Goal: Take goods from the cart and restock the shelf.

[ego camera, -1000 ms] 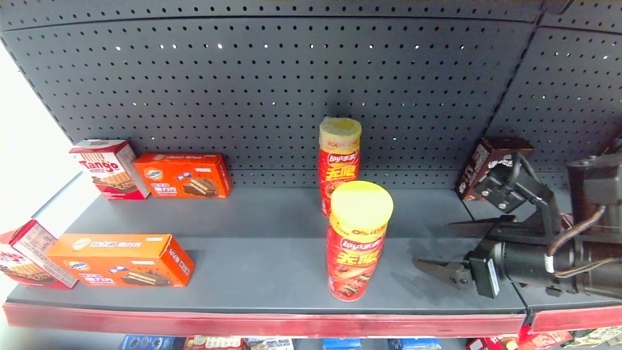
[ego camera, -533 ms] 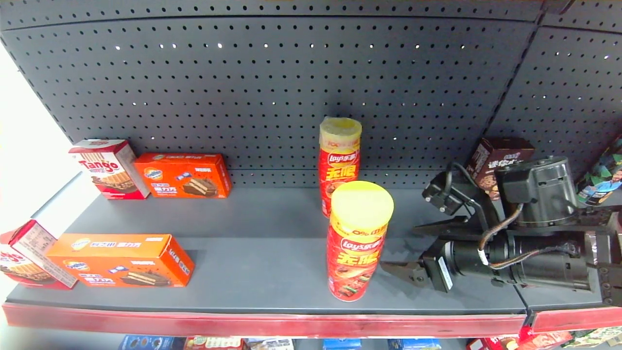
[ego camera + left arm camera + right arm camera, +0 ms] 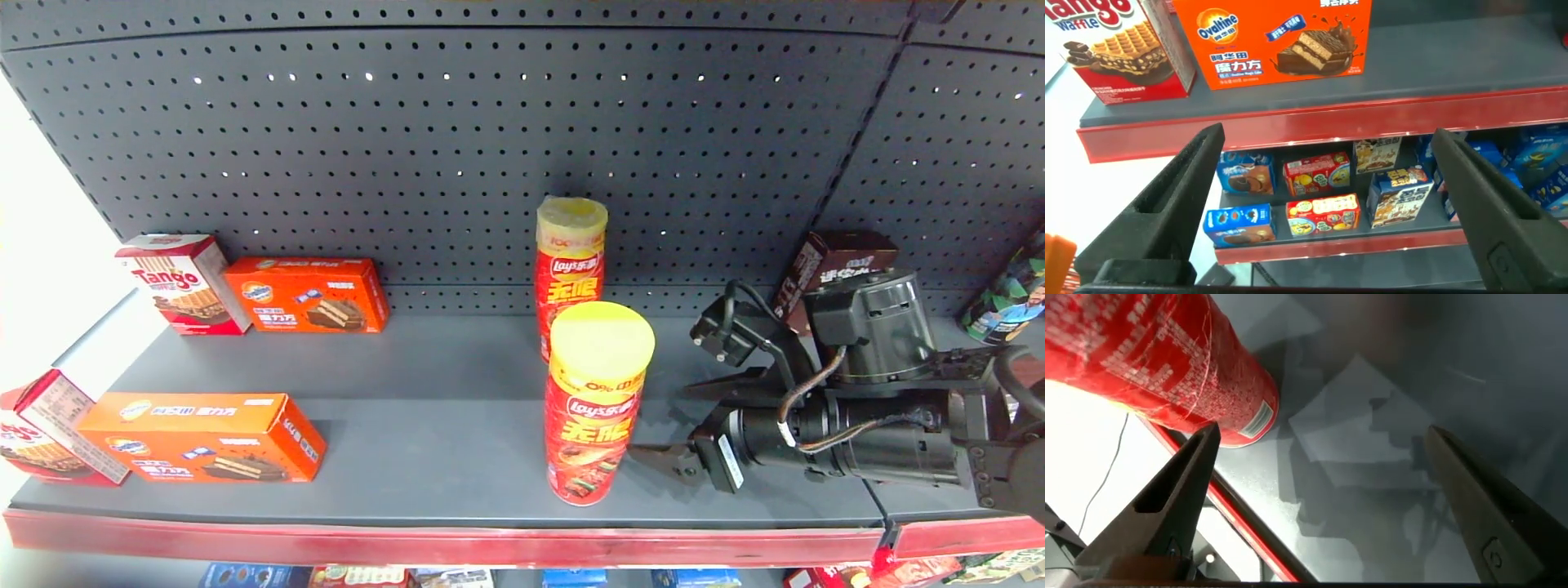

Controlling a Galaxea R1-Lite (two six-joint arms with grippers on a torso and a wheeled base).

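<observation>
Two red chip cans with yellow lids stand on the grey shelf (image 3: pixel 457 441). The front can (image 3: pixel 598 404) is near the shelf's edge and the back can (image 3: pixel 570 265) is by the pegboard. My right gripper (image 3: pixel 660 420) slants down over the shelf, just right of the front can, open. Its near fingertip (image 3: pixel 645 452) is at the can's lower side. The right wrist view has that can (image 3: pixel 1167 367) beside one finger, outside the open right gripper (image 3: pixel 1323 434). My left gripper (image 3: pixel 1327 137) is open and holds nothing, out in front of the red shelf edge (image 3: pixel 1315 126).
Orange wafer boxes (image 3: pixel 204 437) (image 3: pixel 309 294) and red waffle boxes (image 3: pixel 184 282) (image 3: pixel 41 429) fill the shelf's left side. A brown box (image 3: pixel 820 261) leans at the back right, behind my right arm. Small boxes (image 3: pixel 1319 192) sit on the lower shelf. Bare shelf lies between the cans and the orange boxes.
My right arm has moved left along the shelf until its near finger reached the front can. The can's top has shifted slightly to the left.
</observation>
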